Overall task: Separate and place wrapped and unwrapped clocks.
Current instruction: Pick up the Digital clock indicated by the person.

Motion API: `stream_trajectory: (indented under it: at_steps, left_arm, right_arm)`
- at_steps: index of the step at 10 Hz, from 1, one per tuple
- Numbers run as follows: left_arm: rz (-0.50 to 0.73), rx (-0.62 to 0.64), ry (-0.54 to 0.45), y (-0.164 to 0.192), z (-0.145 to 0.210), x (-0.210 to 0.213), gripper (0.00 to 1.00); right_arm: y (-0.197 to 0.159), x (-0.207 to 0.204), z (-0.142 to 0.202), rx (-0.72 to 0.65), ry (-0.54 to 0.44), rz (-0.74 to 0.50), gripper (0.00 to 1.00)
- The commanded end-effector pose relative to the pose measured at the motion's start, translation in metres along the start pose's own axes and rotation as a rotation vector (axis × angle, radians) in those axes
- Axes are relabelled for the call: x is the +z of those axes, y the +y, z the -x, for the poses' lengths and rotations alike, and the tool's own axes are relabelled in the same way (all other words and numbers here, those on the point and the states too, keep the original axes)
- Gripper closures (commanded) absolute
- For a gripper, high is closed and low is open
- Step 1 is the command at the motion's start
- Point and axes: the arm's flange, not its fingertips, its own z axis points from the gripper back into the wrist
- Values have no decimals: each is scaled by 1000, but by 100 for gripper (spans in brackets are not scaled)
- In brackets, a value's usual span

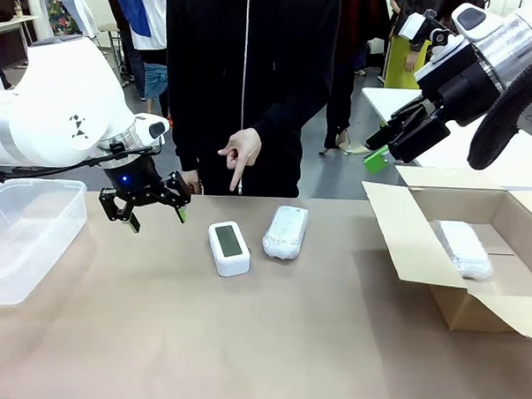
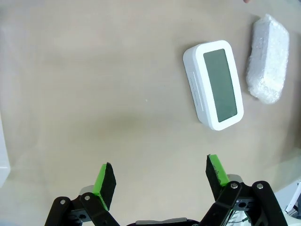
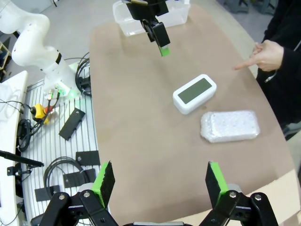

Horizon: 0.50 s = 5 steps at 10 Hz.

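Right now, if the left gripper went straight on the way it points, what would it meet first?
Most likely the bare table top. The open left gripper aims down at it, and the clock lies off to one side of that line.

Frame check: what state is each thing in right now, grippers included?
bare clock: flat on the table, screen up, blank.
table bundle: wrapped, lying beside the clock.
cardboard box: flaps open.
boxed bundle: wrapped, lying inside the cardboard box.
plastic bin: no lid on.
left gripper: open, holding nothing.
right gripper: open, holding nothing.
person's hand: pointing down at the table.
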Motion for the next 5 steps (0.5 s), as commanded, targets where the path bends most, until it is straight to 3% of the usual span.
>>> stream_trajectory:
  at_steps: [1,2,3,5]
  left_arm:
    - [-61,-35,83,-35,0,-8,0]
    - [-22,9,120,-66,-3,-17,0]
    - [-64,71,109,-83,-3,-22,0]
    - [-107,144,85,-98,-2,-32,0]
  right_arm:
    - [-1,1,1,15,0,-10,0]
    - [-1,1,1,15,0,-10,0]
    - [-1,1,1,15,0,-10,0]
    - [-1,1,1,15,0,-10,0]
